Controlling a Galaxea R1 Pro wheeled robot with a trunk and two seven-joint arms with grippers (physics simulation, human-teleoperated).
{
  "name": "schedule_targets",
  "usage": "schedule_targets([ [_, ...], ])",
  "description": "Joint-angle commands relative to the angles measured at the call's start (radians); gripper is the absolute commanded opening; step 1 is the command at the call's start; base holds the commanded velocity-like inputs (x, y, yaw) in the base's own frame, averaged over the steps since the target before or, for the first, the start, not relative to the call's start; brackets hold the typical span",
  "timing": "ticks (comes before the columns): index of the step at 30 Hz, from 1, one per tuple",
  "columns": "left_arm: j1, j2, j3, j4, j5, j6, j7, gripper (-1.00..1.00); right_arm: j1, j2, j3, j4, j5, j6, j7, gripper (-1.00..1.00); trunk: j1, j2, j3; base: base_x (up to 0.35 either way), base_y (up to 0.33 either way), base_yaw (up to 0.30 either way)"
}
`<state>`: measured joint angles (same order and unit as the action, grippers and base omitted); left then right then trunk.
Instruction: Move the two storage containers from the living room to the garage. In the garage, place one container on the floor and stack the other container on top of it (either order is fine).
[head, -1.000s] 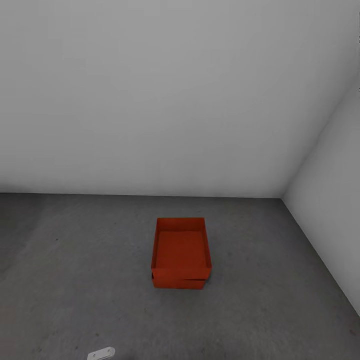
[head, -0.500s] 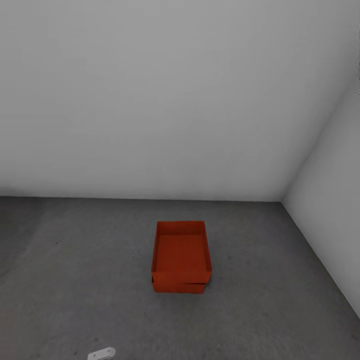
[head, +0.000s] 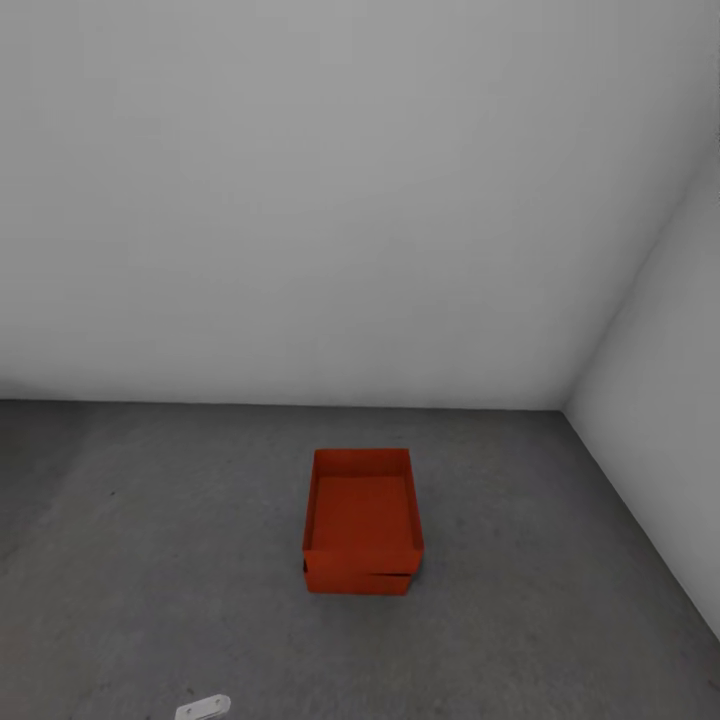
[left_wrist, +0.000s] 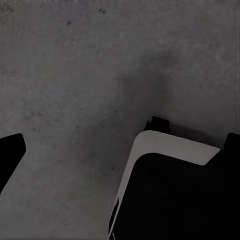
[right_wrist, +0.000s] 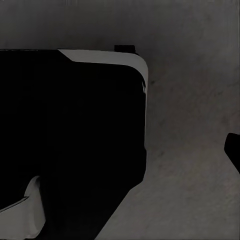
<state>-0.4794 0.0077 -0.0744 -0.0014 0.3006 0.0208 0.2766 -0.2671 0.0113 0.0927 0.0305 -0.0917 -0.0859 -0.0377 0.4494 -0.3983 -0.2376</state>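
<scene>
The two orange-red rectangular thin-walled storage containers (head: 362, 525), one stacked on the other, look like smooth, matt plastic with flat, even colour. The dark grey garage floor (head: 150, 560) looks like rough, mottled, matt concrete with faint specks. The plain white-grey walls (head: 330, 200) look smooth and matt, like painted plaster.

At the bottom edge of the head view, a small white part of the robot (head: 203, 708) is visible. In both wrist views, each camera looks straight down at the robot's dark, white-edged base (left_wrist: 175, 195). Both dark fingertips (left_wrist: 10, 155) of the left hand are visible and one (right_wrist: 234, 150) of the right hand; whether the hands are open is not clear.
</scene>
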Motion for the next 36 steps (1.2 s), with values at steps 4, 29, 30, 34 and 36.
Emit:
schedule_targets([
  [4, -0.001, 0.000, -0.008, 0.000, 0.008, 0.002, 0.003, 1.00, -0.001, 0.000, 0.008, 0.003, -0.010, -0.006, -0.002, 1.00, 0.001, -0.002, 0.005, 0.000, 0.000, 0.000],
  [29, -0.001, 0.000, -0.008, 0.000, 0.007, 0.002, 0.003, 1.00, -0.001, 0.001, 0.009, 0.003, -0.008, -0.003, -0.002, 1.00, 0.001, -0.002, 0.044, 0.000, 0.000, 0.000],
  [30, -0.001, 0.000, -0.008, 0.000, 0.007, 0.002, 0.003, 1.00, -0.001, 0.001, 0.009, 0.003, -0.008, -0.003, -0.002, 1.00, 0.001, -0.002, 0.046, 0.000, 0.000, 0.000],
  [34, -0.001, 0.000, -0.008, 0.000, 0.007, 0.002, 0.003, 1.00, -0.001, 0.001, 0.009, 0.003, -0.009, -0.003, -0.002, 1.00, 0.001, -0.002, 0.052, 0.000, 0.000, 0.000],
  [36, -0.001, 0.000, -0.008, 0.000, 0.007, 0.002, 0.003, 1.00, -0.001, 0.001, 0.009, 0.003, -0.009, -0.003, -0.002, 1.00, 0.001, -0.002, 0.055, 0.000, 0.000, 0.000],
])
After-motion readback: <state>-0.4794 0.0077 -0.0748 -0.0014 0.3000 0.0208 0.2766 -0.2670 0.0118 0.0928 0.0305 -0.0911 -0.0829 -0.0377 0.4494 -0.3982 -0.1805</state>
